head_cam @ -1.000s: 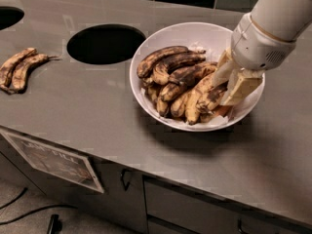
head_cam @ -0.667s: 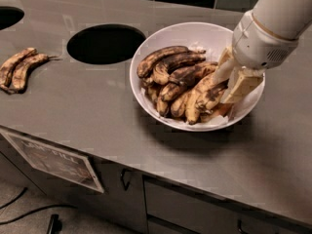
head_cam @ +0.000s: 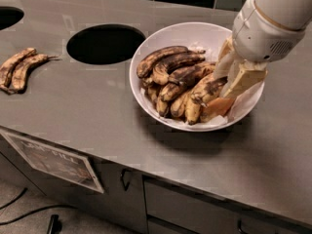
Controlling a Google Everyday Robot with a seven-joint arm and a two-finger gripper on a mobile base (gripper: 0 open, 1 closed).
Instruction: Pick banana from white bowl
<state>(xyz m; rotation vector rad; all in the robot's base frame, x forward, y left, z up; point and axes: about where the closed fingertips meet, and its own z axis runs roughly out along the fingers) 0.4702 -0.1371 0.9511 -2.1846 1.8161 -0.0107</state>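
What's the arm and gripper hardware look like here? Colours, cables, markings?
Arm: smooth white rounded shell, thin tan seam ring at the wrist, small grey perforated vent patch. Gripper, at the right side of the white bowl: cream-tan, flat-sided, blocky. No cables or labels visible.

Claw [head_cam: 225, 84] low inside white bowl [head_cam: 187, 33], right side. Banana heap [head_cam: 178, 79] crowds just left of claw, orange piece [head_cam: 217, 106] below. Open counter [head_cam: 92, 111] beyond rim; round hole [head_cam: 105, 44], two loose bananas [head_cam: 19, 68] far left.
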